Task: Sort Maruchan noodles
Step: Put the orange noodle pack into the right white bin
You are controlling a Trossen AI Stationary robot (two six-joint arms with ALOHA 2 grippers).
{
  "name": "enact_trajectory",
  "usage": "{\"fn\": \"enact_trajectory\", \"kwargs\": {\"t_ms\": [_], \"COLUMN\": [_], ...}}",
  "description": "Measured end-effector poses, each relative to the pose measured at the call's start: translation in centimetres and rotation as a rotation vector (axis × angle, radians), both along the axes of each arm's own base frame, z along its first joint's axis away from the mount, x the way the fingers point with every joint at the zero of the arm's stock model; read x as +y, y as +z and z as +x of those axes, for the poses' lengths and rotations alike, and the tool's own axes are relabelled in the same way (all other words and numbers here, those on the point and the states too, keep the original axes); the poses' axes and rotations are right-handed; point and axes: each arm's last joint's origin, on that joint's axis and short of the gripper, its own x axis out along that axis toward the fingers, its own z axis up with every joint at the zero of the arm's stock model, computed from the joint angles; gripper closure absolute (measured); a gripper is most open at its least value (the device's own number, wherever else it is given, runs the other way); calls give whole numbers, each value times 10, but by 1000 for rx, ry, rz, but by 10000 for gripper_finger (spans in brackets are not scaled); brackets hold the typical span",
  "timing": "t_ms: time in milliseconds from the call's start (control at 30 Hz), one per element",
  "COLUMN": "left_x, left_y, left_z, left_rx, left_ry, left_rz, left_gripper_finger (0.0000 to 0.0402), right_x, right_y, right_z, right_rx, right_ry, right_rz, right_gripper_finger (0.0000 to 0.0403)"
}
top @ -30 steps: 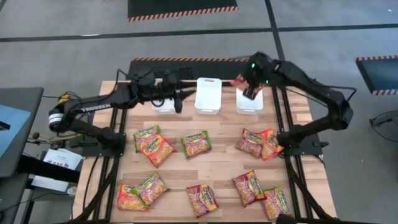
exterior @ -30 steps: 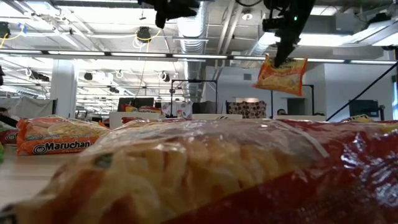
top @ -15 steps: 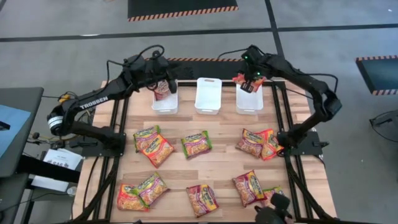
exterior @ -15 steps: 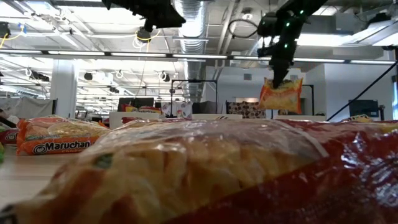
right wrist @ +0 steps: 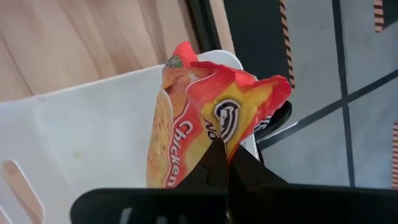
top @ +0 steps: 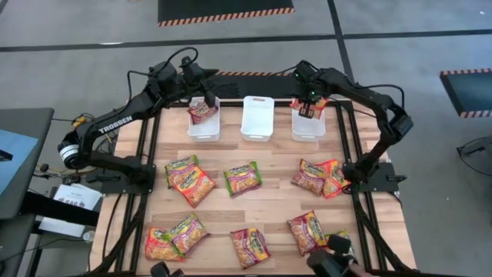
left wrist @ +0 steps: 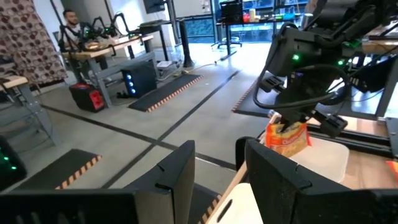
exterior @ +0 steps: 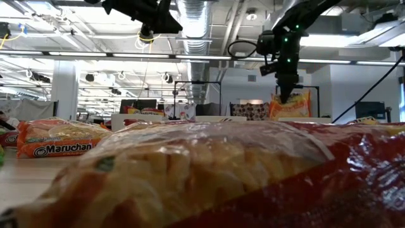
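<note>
Three white bins stand in a row at the table's far side: left (top: 204, 123), middle (top: 257, 118), right (top: 307, 127). My right gripper (top: 310, 102) is shut on an orange-red Maruchan noodle packet (right wrist: 205, 124) and hangs over the right bin's far end. My left gripper (top: 208, 98) stands open and level above the left bin's far edge, with nothing between its fingers (left wrist: 177, 171). A maroon-edged packet (top: 201, 112) lies in the left bin. Several more packets lie flat on the wooden table (top: 269, 204). My right gripper pinches the packet's crinkled end seam (right wrist: 231, 134) between its two fingertips (right wrist: 217, 158). The fingers slant steeply down from above. The packet hangs below them, upright and clear of the table, over the right bin (left wrist: 326, 158). I cannot tell whether its lower end touches the bin.
Loose packets lie in two rows: mid-table (top: 190, 178), (top: 243, 177), (top: 321, 177), and near the front edge (top: 175, 235), (top: 250, 246), (top: 307, 231). One packet (exterior: 221, 171) fills the low view's foreground. Black frame rails run along both table sides.
My right gripper has come down with the orange-red packet, which now hangs low over the right bin. My left gripper, staying open, has swung from over the left bin toward the table's far edge and a little left, uncovering the packet in that bin.
</note>
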Motion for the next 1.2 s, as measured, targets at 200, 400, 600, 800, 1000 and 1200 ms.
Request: {"fn": "enact_trajectory", "kwargs": {"t_ms": [200, 400, 600, 800, 1000, 1200], "left_x": [0, 0, 0, 0, 0, 0], "left_y": [0, 0, 0, 0, 0, 1], "left_z": [0, 0, 0, 0, 0, 0], "left_rx": [5, 11, 21, 21, 26, 21], "left_ry": [2, 1, 1, 0, -13, -28], "left_rz": [7, 15, 31, 36, 42, 37], "left_gripper_finger": [270, 270, 270, 270, 270, 270], "right_x": [-7, -10, -10, -10, -15, -24], "right_y": [-3, -3, -2, -2, -6, -27], "right_z": [-7, -9, -7, -7, -9, -5], "right_rx": [30, 42, 22, 3, 4, 62], "right_ry": [-24, -1, 23, 30, 15, -7], "right_rz": [-6, -8, -6, 5, 9, 54], "right_gripper_finger": [398, 398, 398, 397, 397, 397]}}
